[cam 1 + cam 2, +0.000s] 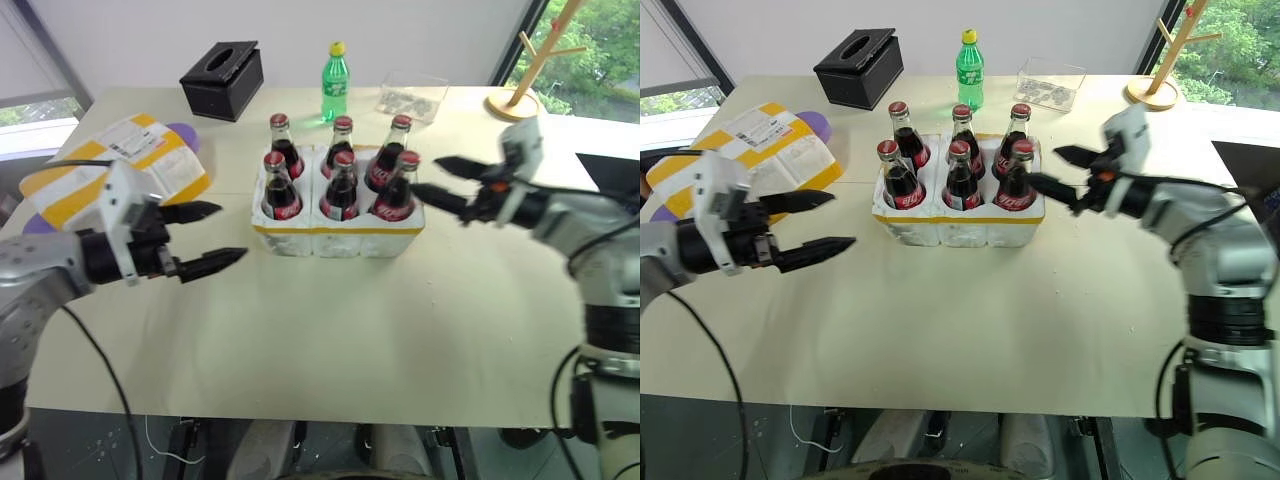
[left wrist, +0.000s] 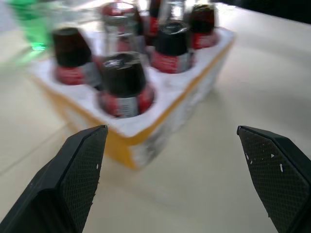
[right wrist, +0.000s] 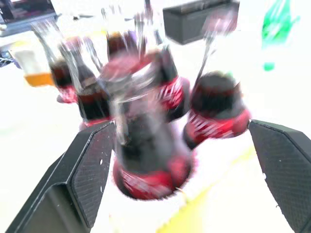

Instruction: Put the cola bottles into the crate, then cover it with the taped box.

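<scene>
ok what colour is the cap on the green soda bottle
Yellow; the green soda bottle shows it best in the right eye view.

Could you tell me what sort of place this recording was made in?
Probably an office or lab room: a pale table by large windows with trees outside, a wooden coat stand, and a black tissue box.

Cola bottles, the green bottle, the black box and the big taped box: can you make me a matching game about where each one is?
Things:
1. cola bottles
2. green soda bottle
3. black tissue box
4. taped box

Places:
A. lying on the table's left side, behind the left gripper
B. at the far edge, left of the green bottle
C. standing in the crate
D. just behind the crate, yellow cap on top

Pairs: 1-C, 2-D, 3-B, 4-A
</scene>
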Controlling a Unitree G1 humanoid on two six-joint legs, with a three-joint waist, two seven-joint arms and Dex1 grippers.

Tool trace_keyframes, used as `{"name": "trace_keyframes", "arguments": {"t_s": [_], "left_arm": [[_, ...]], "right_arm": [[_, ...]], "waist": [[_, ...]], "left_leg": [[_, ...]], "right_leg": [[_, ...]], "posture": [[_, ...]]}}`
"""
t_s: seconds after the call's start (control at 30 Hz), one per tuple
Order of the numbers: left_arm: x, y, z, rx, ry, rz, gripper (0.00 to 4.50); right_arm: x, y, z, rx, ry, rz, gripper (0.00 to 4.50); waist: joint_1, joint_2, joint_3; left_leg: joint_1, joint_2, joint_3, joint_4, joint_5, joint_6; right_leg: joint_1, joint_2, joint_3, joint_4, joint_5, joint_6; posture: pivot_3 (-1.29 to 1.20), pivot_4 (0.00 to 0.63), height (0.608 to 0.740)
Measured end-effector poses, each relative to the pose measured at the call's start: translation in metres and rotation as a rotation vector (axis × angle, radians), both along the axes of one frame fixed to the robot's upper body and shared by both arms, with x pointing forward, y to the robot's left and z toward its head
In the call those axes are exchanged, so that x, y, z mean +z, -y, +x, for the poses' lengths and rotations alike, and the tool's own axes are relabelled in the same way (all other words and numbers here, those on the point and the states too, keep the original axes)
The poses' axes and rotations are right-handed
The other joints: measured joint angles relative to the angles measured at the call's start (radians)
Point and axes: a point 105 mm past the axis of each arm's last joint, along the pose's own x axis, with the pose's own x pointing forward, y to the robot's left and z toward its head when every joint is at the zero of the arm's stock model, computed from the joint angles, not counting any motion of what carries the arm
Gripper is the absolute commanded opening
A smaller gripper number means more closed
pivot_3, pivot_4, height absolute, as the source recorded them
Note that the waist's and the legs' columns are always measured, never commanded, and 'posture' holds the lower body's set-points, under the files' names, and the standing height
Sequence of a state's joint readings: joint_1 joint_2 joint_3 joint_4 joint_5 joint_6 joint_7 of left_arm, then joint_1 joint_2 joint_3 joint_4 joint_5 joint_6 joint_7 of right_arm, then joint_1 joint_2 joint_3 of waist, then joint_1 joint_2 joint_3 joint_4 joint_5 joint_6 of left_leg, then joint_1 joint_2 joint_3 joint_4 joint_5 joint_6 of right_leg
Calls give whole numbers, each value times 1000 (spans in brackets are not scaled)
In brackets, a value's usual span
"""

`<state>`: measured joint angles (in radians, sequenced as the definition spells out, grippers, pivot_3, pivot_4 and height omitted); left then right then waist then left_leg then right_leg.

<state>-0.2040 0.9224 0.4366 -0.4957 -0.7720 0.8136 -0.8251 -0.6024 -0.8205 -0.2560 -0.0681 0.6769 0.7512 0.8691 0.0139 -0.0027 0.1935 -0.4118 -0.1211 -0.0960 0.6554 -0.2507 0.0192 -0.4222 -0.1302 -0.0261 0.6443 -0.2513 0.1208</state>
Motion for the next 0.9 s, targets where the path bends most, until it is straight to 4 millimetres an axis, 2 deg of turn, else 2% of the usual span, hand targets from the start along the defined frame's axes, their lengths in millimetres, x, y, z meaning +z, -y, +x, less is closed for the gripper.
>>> {"name": "trace_keyframes", "arguments": {"t_s": [0.07,0.2,0.23,0.3,0.33,0.43,0.6,0.7,0.9], "left_arm": [[6,-17,2,115,43,30,4500],[-2,-50,2,349,86,146,4500],[-8,-64,2,438,94,221,4500],[-27,-108,-2,672,81,453,4500],[-34,-124,-4,746,78,553,4500],[-43,-156,-7,886,103,851,4500],[-55,-172,0,958,131,1014,4500],[-63,-182,13,993,147,1034,4500],[-84,-214,26,1075,120,1082,4500]], "right_arm": [[16,9,-10,12,35,5,4432],[26,16,-21,65,-1,61,4432],[27,18,-23,78,-13,72,4432],[31,19,-29,111,-7,68,4432],[33,19,-30,119,-2,68,4432],[31,14,-32,148,4,50,4432],[27,4,-34,182,1,24,4432],[26,3,-34,185,3,26,4432],[31,-1,-40,185,36,16,4432]], "waist": [[-2,0,0],[-8,0,0],[-8,0,0],[-10,0,0],[-8,0,0],[1,-1,0],[5,-1,0],[2,-1,0],[-3,-1,0]], "left_leg": [[1,1,0,0,0,0],[2,3,6,-3,0,0],[2,4,7,-4,0,0],[3,5,10,-7,0,0],[3,5,11,-7,0,0],[2,6,11,-7,0,0],[2,7,11,-8,-1,0],[1,8,11,-9,-1,0],[1,10,12,-10,-1,0]], "right_leg": [[0,0,0,0,0,0],[-1,0,3,0,0,-1],[-2,0,4,0,1,-1],[-4,1,7,-1,1,-1],[-4,1,8,-1,1,-1],[-4,2,8,-4,2,-3],[-3,5,8,-11,4,-3],[-4,6,8,-11,4,-2],[-5,7,9,-10,5,-2]], "posture": [[0,150,739],[0,150,739],[0,150,739],[0,150,739],[0,150,739],[0,150,739],[0,150,739],[0,150,739],[0,150,739]]}}
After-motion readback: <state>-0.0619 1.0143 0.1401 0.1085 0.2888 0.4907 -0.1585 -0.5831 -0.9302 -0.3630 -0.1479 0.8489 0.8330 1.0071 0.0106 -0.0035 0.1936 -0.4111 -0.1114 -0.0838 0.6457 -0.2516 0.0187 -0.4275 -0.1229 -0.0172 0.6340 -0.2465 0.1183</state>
